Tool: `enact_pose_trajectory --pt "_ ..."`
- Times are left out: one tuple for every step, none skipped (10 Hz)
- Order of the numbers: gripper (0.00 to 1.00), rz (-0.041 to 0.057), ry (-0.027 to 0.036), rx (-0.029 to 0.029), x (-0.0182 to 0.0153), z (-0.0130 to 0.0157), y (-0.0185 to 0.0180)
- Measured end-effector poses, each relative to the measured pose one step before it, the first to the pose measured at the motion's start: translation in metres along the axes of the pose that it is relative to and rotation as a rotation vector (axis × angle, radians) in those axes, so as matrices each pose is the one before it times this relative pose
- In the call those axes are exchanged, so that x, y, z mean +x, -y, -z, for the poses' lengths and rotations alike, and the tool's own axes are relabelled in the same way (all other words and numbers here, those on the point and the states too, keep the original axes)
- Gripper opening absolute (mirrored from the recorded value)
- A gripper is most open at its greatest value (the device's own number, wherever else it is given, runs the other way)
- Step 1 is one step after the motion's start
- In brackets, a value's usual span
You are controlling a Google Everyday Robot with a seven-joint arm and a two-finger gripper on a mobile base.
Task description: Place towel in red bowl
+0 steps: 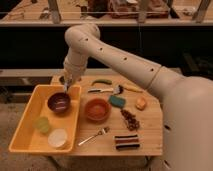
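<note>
The red bowl (97,109), round and orange-red with a darker inside, stands on the wooden table (150,145) just right of the yellow tray. A small round orange piece (141,103), which looks like a fruit, lies on the table right of the teal sponge (117,101). My gripper (66,86) hangs at the end of the white arm (115,55), over the tray. It is high above the dark maroon bowl (59,102), well left of the fruit.
The yellow tray (22,132) also holds a green-yellow round thing (42,124) and a pale round thing (57,138). On the table lie a fork (94,136), a dark striped piece (127,142), a brown cluster (131,120), a knife (102,90) and a green item (102,82).
</note>
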Motion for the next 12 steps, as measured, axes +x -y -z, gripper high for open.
enact_pose_trajectory --pt "0.0 -0.0394 0.01319 -0.01766 -0.00699 -0.01158 -0.02352" --pt "0.0 -0.03668 0.01412 -0.01835 -0.00381 -0.01635 -0.02367" --pt "0.0 -0.02951 0.0124 -0.01327 -0.00168 -0.01509 -0.01822" --pt "0.0 -0.0475 0.01718 -0.0154 -0.00126 -0.02345 -0.02671" --pt "0.0 -0.04598 0.01266 -0.00875 0.00157 -0.01851 -0.02189" --pt "0.0 -0.04966 0.00876 -0.00335 0.00332 -0.01611 -0.01975" --pt "0.0 -0.06179 0.00491 0.00438 0.00753 -0.01244 -0.02136" --pt "0.0 -0.04667 -0.00245 0.02109 0.01441 -0.00956 -0.02255" --pt "0.0 -0.00459 -0.00373 0.01723 0.00899 -0.00444 -0.00638" --pt "0.0 -0.00131 -0.00535 0.02002 0.0067 -0.00173 0.00004" --pt "0.0 -0.00277 -0.00863 0.02582 0.00487 0.00164 0.00422" --pt "0.0 -0.00204 -0.00893 0.02194 0.00084 0.00374 0.00856"
